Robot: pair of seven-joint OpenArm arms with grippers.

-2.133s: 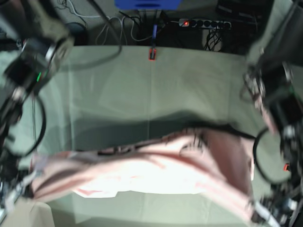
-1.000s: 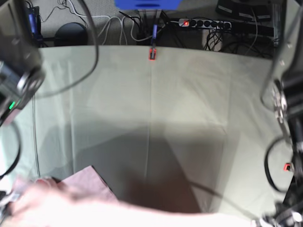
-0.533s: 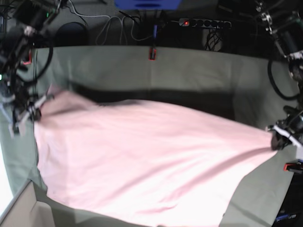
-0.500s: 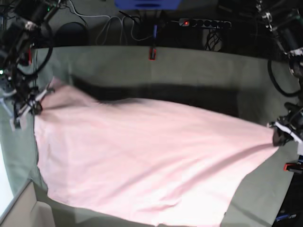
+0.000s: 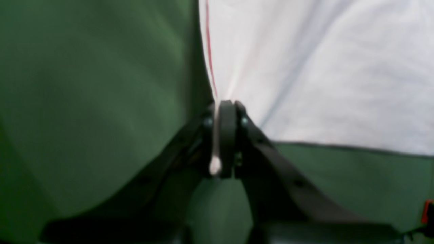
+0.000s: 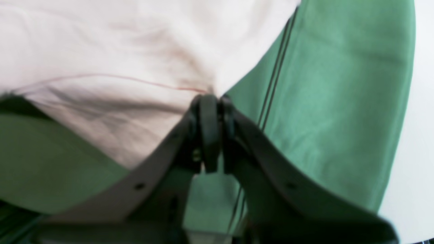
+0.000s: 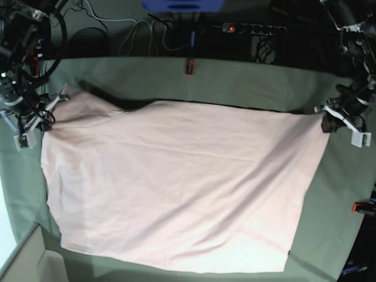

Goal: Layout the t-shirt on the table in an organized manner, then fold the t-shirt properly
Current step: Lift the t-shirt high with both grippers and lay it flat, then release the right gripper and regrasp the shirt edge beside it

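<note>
T-shirt [image 7: 176, 188] spread on table [image 7: 235, 82], corners pinched: left gripper [image 5: 222, 112] at 3 o'clock, right gripper [image 6: 210, 101] at 9. Uneven release risks bunching, skewing.

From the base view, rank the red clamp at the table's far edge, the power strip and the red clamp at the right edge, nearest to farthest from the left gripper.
From the left gripper:
1. Right-edge red clamp, just below.
2. Power strip, beyond the table.
3. Far-edge red clamp, top centre.
</note>
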